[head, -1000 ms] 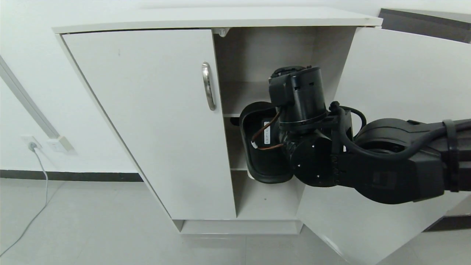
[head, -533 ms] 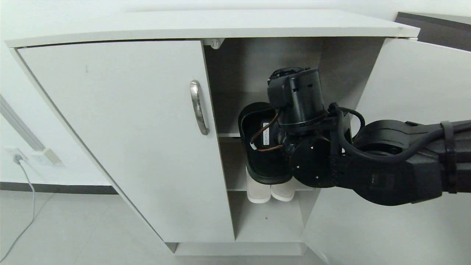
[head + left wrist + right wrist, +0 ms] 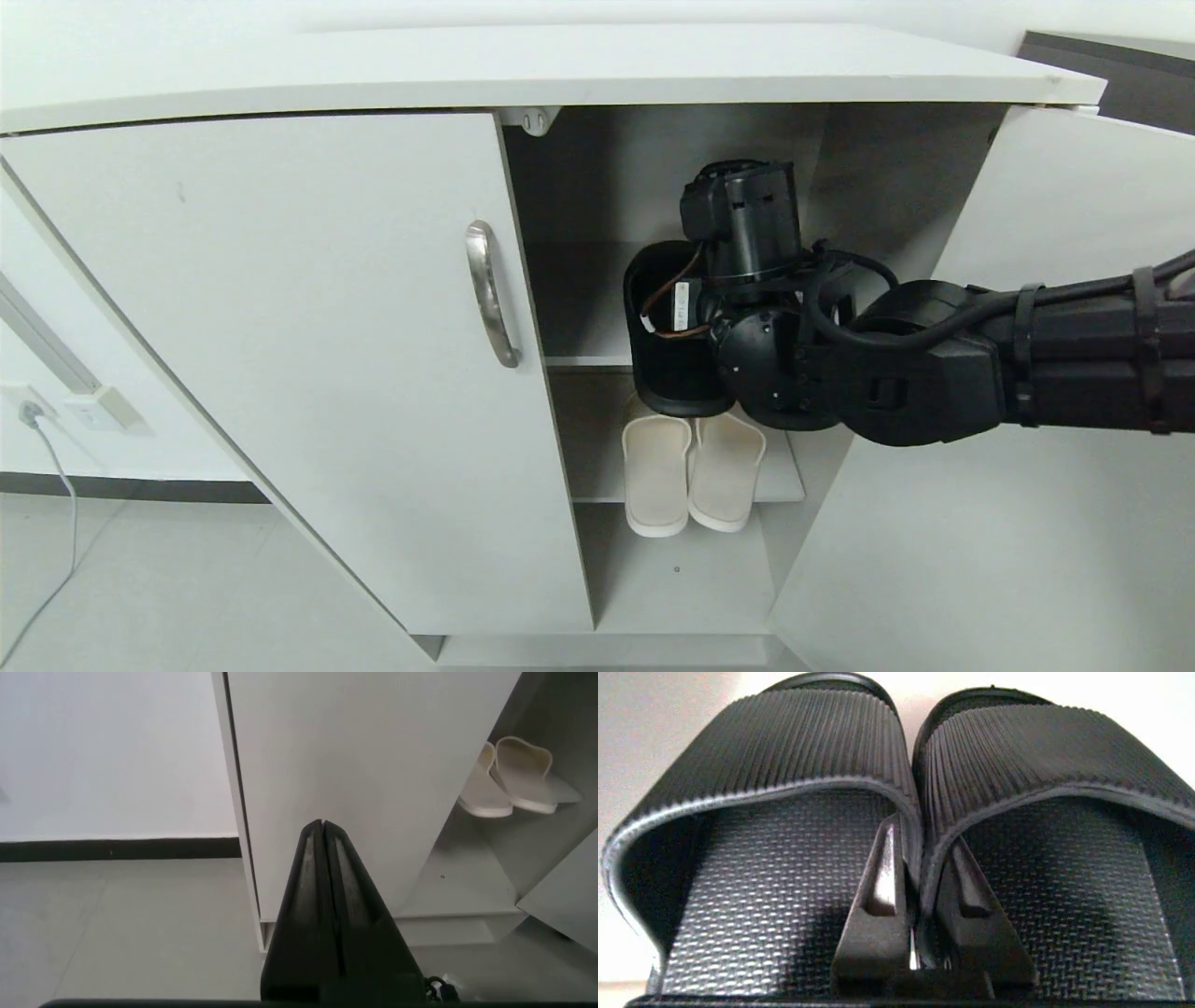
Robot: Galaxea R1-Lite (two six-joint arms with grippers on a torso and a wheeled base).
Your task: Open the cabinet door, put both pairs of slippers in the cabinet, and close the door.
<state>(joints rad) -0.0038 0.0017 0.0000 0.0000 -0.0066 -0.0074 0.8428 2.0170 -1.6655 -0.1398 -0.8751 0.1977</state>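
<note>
Centrally at cabinet (image 3: 560, 65) opening: black slippers (image 3: 665, 369).

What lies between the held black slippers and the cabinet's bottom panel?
The white slippers, side by side on the lower shelf, below the black slippers in the right gripper; the head view shows this.
</note>
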